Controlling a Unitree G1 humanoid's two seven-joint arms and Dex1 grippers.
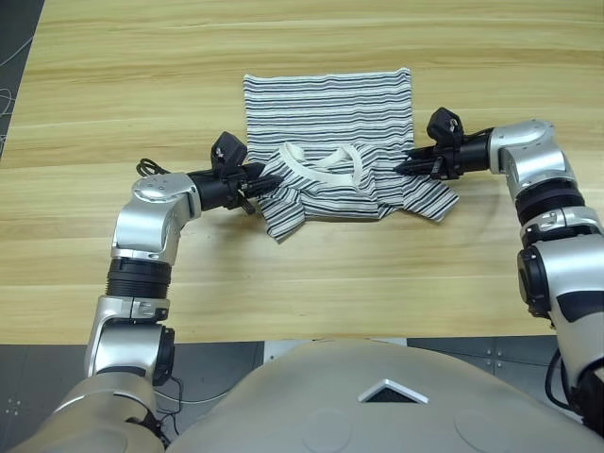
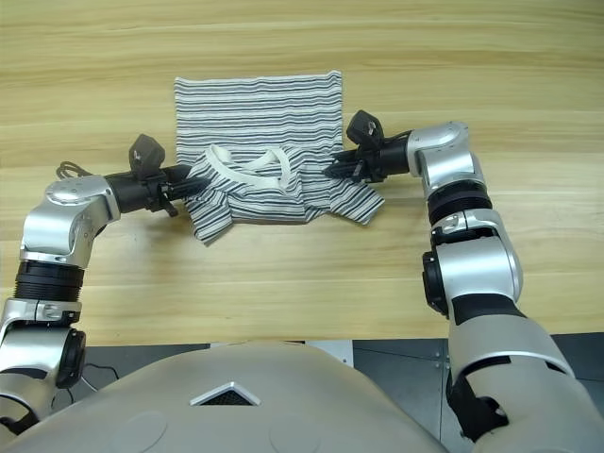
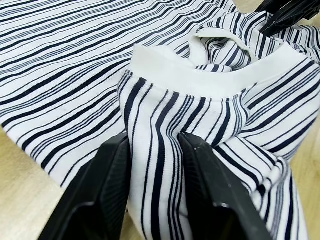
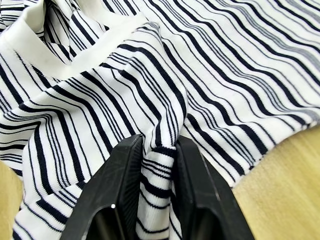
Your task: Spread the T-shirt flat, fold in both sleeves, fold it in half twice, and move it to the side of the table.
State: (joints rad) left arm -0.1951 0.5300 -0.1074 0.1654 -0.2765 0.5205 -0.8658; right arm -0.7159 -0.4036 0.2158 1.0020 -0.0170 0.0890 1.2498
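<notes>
A: Where is the T-shirt (image 1: pixel 330 109) right now?

B: In the middle of the table (image 1: pixel 113 75). Its hem end lies flat toward the far edge and its collar (image 1: pixel 316 162) end is bunched up toward the near edge.

A: And the hands?

B: Both are part open around cloth. The left hand (image 1: pixel 260 179) straddles a striped fold at the shoulder just beside the collar, and the right hand (image 1: pixel 401 168) straddles the opposite shoulder. The two sleeves (image 1: pixel 283 219) droop loose below them onto the table.

A: So which step is this?

B: I'd say spreading flat. The collar end is rumpled and neither sleeve looks folded in.

A: What does the next move need?

B: Probably both hands closing, then drawing the shoulders toward the near edge and slightly apart, evenly, so the wrinkles pull out while the hem end stays put. If one side pulls harder, the shirt could skew. After that, let go and take the sleeves.
</notes>
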